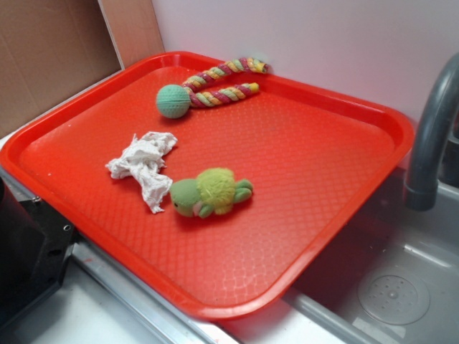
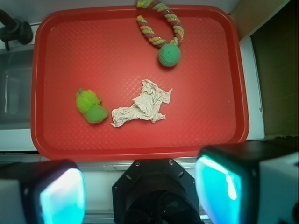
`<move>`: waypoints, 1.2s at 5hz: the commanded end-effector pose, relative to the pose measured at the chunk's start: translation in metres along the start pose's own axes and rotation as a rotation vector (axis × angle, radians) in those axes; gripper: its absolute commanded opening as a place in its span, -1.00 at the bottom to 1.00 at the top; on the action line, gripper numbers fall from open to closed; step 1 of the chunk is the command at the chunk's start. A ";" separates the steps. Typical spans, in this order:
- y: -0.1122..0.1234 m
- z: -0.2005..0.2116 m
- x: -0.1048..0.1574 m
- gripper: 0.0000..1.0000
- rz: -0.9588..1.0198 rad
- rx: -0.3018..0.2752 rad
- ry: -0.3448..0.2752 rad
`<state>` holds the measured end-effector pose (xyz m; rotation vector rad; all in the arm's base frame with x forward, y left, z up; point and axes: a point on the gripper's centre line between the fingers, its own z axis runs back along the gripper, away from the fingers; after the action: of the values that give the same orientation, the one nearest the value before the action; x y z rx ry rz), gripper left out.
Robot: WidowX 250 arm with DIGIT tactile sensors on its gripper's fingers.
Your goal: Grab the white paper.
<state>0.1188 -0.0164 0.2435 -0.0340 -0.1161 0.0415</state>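
Observation:
The white paper (image 1: 143,166) (image 2: 142,105) is a crumpled wad lying flat on the red tray (image 1: 308,158) (image 2: 65,56), left of centre in the exterior view. My gripper (image 2: 145,189) is open. Its two teal-padded fingers (image 2: 60,196) stand wide apart at the bottom of the wrist view. It hangs high above the tray's near rim, well short of the paper, and nothing is between the fingers. The arm's black base (image 2: 156,191) shows below it. In the exterior view the gripper is out of sight.
A green and yellow plush turtle (image 1: 211,192) (image 2: 90,106) lies right next to the paper. A teal ball (image 1: 173,101) (image 2: 169,55) with a striped rope loop (image 1: 222,82) (image 2: 159,23) sits at the tray's far side. A grey faucet (image 1: 430,136) and a sink (image 1: 394,287) flank the tray.

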 end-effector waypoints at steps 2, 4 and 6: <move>0.031 -0.053 0.030 1.00 0.251 -0.002 -0.022; 0.057 -0.127 0.044 1.00 0.539 0.024 -0.089; 0.035 -0.180 0.045 1.00 0.513 0.019 -0.066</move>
<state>0.1803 0.0127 0.0609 -0.0332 -0.1455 0.5608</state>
